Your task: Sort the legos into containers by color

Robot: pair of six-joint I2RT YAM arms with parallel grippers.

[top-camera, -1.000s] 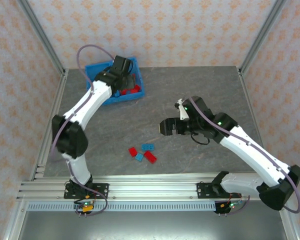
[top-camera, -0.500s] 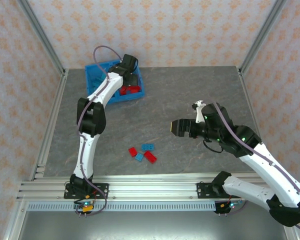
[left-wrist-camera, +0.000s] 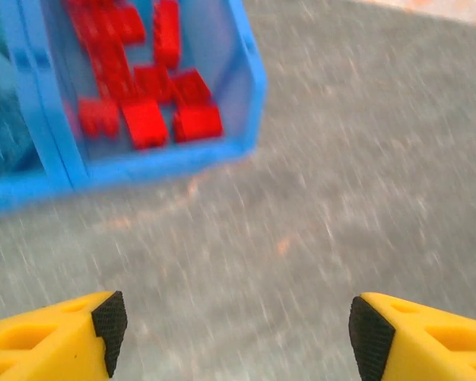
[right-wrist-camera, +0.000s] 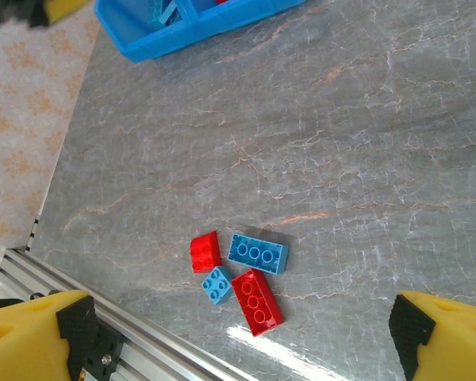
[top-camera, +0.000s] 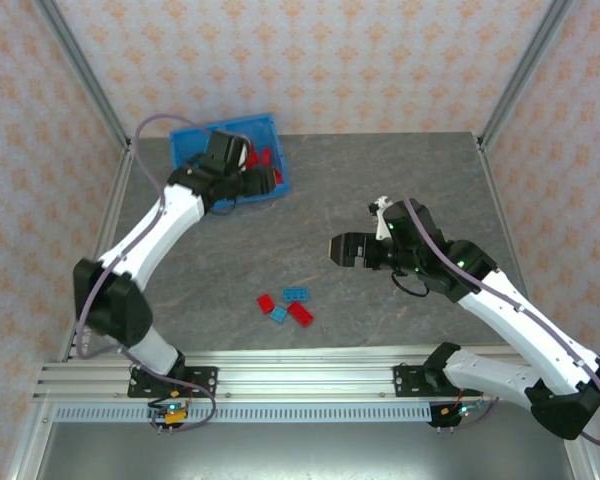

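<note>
The translucent blue bin [top-camera: 252,122] stands at the back left. In the left wrist view its right compartment [left-wrist-camera: 222,48] holds several red legos [left-wrist-camera: 143,119], and light blue legos [left-wrist-camera: 4,135] show blurred in the left one. My left gripper [top-camera: 261,181] hangs open over bare table just in front of the bin [left-wrist-camera: 166,159], with nothing between its fingers [left-wrist-camera: 103,321]. Four legos lie loose near the front: a small red brick [right-wrist-camera: 205,251], a long blue brick [right-wrist-camera: 258,252], a small blue brick [right-wrist-camera: 216,284] and a long red brick [right-wrist-camera: 256,301]. My right gripper [top-camera: 342,250] is open, above and to the right of them.
The grey marbled table [top-camera: 400,180] stretches between the bin and the loose bricks [top-camera: 286,306]. An aluminium rail [top-camera: 280,378] runs along the front edge, close to the bricks. Metal frame posts [top-camera: 105,120] and patterned walls bound the sides and back.
The left arm swung its elbow out to the left, and its gripper came from over the bin to just in front of it. The right gripper shifted slightly, staying open.
</note>
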